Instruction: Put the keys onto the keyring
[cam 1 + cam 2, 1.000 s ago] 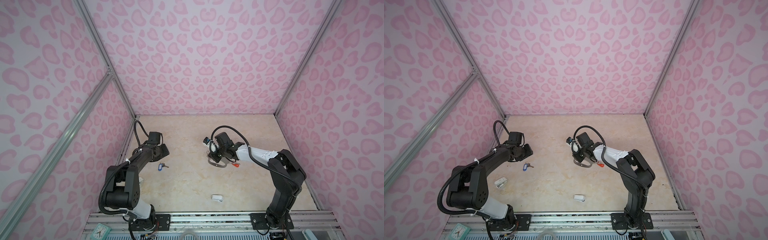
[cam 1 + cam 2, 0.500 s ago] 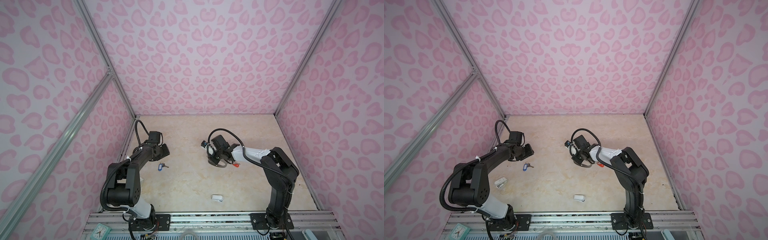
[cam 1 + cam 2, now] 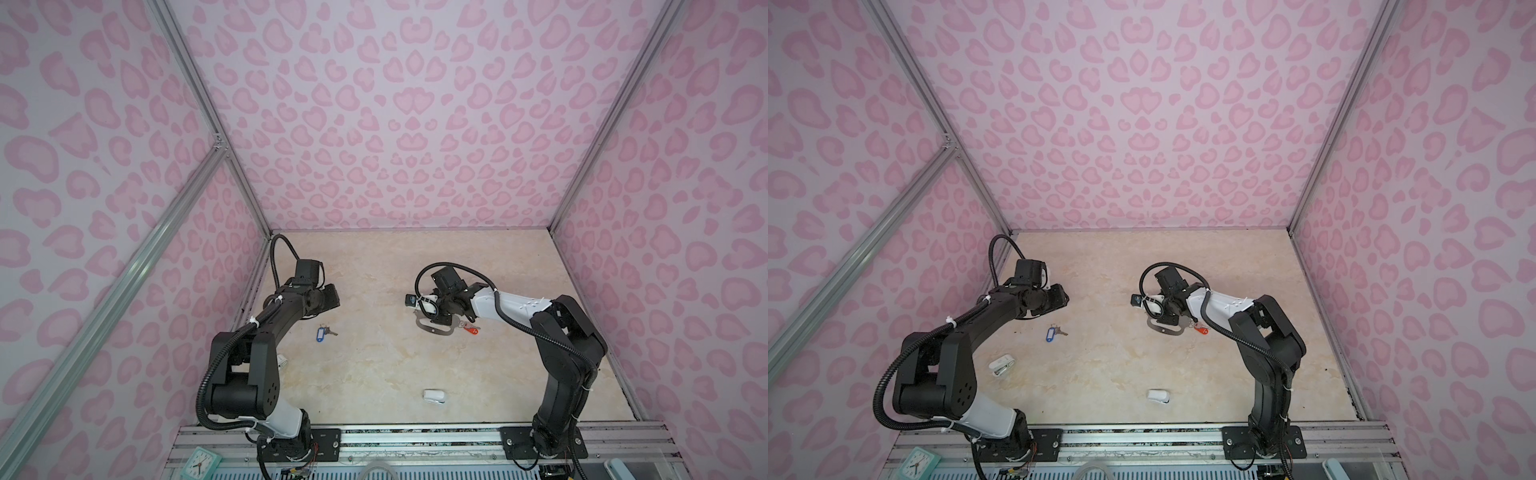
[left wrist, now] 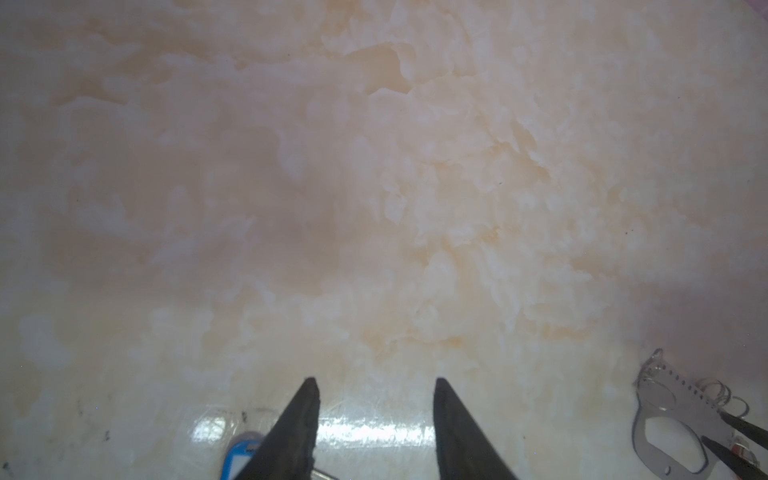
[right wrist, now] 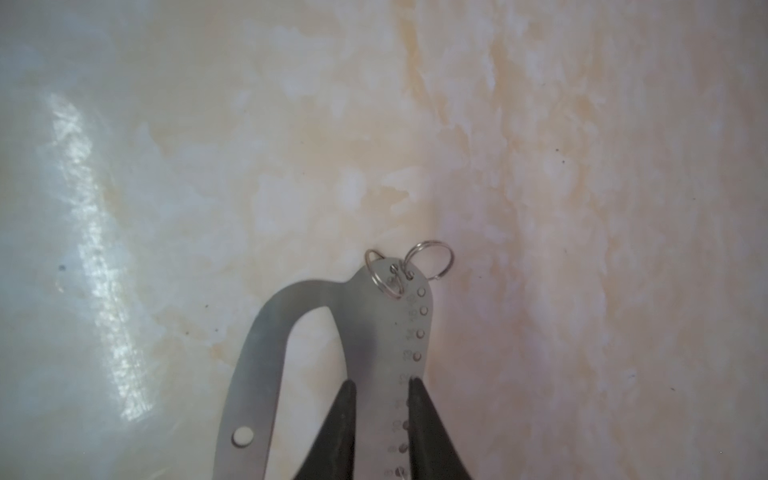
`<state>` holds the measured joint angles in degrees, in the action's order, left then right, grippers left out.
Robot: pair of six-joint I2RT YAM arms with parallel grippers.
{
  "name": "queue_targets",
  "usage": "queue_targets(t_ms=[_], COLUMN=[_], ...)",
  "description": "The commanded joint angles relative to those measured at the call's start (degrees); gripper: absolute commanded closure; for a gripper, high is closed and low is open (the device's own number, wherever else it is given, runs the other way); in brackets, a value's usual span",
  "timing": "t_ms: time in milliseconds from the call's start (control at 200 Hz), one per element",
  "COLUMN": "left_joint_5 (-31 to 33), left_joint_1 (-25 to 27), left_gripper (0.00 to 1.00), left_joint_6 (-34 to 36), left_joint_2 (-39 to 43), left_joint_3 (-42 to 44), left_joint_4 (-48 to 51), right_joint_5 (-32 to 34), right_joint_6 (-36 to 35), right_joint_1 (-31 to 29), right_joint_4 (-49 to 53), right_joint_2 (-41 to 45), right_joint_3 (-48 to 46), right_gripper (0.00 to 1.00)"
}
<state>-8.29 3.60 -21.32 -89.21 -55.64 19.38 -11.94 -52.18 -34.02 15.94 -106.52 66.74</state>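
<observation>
Both arms have moved slightly: the right elbow sits a little closer in than a second ago. The red key (image 3: 469, 329), the blue key (image 3: 320, 334) and the keyring (image 3: 432, 329) are where they were.

The keyring lies flat on the table (image 3: 374, 270), under the right gripper (image 5: 381, 384). Its fingers (image 5: 340, 428) are close together, with their tips on the strip that has the small holes. I cannot tell if they pinch it or just press on it. Two small rings (image 5: 430, 242) hang off the far end, and both look empty.

The red key lies just beside the keyring, on the right arm's side. I cannot tell if it is hooked on yet.

The blue key lies well apart from the keyring. It is near the left gripper (image 4: 376, 384), a bit closer to the arm bases than the gripper is. That gripper is about half open and holds nothing. In the left wrist view the blue tag (image 4: 239, 455) peeks out right beside one finger (image 4: 299, 415). In a top view the tag points toward the arm bases and the metal part sticks out toward the keyring.

The left arm is much nearer the blue key. I think it should come back a little and go down to take the tag, then carry it across to the rings.
</observation>
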Motion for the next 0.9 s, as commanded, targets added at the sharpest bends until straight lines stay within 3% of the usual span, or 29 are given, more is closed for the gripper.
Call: queue_targets(t_ms=[0, 675, 895], left_joint_5=[-1.0, -5.1, -6.7], left_joint_1=[-0.1, 0.1, 0.1], left_gripper=[0.53, 0.55, 0.56], left_joint_6=[1.7, 6.8, 8.4], left_joint_2=[1.2, 0.5, -0.5], left_joint_3=[-0.8, -0.5, -1.4], left_joint_4=[-2.2, -3.4, -3.2], right_joint_5=[-1.0, -1.5, -0.9], right_joint_6=[-9.4, -14.8, -15.3], right_joint_1=[0.1, -0.9, -1.4], right_joint_4=[-0.8, 2.3, 3.9], right_joint_2=[-1.0, -7.5, -8.6], right_joint_3=[0.0, 7.2, 8.4], right_gripper=[0.76, 0.78, 0.85])
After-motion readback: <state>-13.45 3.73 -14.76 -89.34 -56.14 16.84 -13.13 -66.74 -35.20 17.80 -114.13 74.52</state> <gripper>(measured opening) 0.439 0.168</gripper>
